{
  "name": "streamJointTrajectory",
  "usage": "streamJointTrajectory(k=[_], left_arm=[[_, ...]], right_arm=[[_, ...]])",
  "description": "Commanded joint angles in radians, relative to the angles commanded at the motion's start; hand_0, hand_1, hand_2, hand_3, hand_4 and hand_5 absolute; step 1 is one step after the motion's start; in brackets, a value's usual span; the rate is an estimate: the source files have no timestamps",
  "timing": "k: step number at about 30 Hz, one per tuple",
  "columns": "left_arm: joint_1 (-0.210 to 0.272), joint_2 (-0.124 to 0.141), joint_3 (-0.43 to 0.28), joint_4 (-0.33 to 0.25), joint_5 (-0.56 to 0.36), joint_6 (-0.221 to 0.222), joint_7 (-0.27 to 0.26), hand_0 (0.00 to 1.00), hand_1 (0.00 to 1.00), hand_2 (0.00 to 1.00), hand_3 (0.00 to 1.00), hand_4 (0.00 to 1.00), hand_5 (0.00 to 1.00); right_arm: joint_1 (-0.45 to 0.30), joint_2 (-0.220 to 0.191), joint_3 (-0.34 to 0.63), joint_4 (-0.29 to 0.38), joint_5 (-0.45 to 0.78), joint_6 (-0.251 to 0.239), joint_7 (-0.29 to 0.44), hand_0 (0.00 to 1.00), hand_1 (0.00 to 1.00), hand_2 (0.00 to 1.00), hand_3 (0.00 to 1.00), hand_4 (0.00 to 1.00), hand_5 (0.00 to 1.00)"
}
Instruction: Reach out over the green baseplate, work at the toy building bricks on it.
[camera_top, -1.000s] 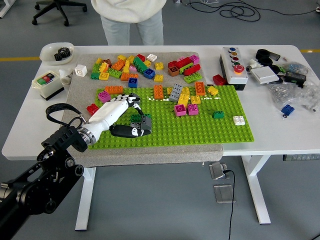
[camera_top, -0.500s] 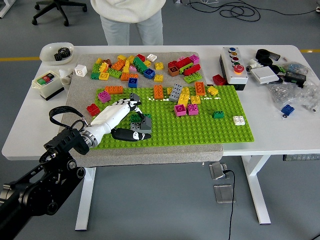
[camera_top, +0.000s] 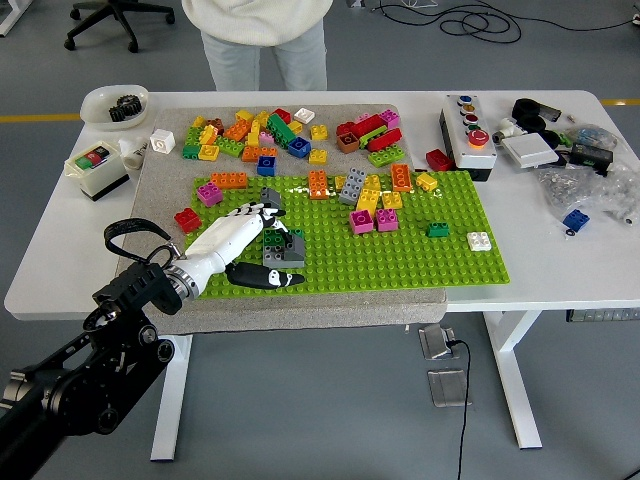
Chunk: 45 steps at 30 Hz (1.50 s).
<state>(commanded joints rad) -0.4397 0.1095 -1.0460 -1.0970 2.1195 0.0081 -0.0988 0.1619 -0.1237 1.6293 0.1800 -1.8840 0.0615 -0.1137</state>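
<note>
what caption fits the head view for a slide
Left hand reaching over the green baseplate, fingers around a small grey brick stack, a person standing across the table.

white bowl (camera_top: 112, 103) far left | button box (camera_top: 467, 131) right | office chair (camera_top: 110, 15) behind

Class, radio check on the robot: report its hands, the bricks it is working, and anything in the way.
Left hand over green baseplate, fingers around grey-and-green brick stack. Right hand out of view. Person at far side, clear.
</note>
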Motion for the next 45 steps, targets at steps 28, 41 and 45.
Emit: streamJointTrajectory(k=[28,41,45], left_arm=[[-0.05,-0.001,0.046,0.018,0.052,-0.007,0.027,0.998,0.988,0.919,0.596,0.998,0.551],[-0.067,0.001,0.05,0.016,0.052,-0.014,0.027,0.998,0.988,0.916,0.595,0.998,0.55],[-0.061,0.001,0.036,0.007,0.028,-0.01,0.019,0.998,0.988,0.916,0.595,0.998,0.55]], right_arm=[[0.003,0.0,0.003,0.0,0.0,0.0,-0.001,0.74,0.643,0.678,0.601,0.806,0.525],[0.003,0.0,0.002,0.0,0.003,-0.001,-0.001,0.74,0.643,0.678,0.601,0.804,0.527],[0.001,0.0,0.004,0.0,0.003,-0.001,-0.001,0.74,0.643,0.678,0.601,0.804,0.527]])
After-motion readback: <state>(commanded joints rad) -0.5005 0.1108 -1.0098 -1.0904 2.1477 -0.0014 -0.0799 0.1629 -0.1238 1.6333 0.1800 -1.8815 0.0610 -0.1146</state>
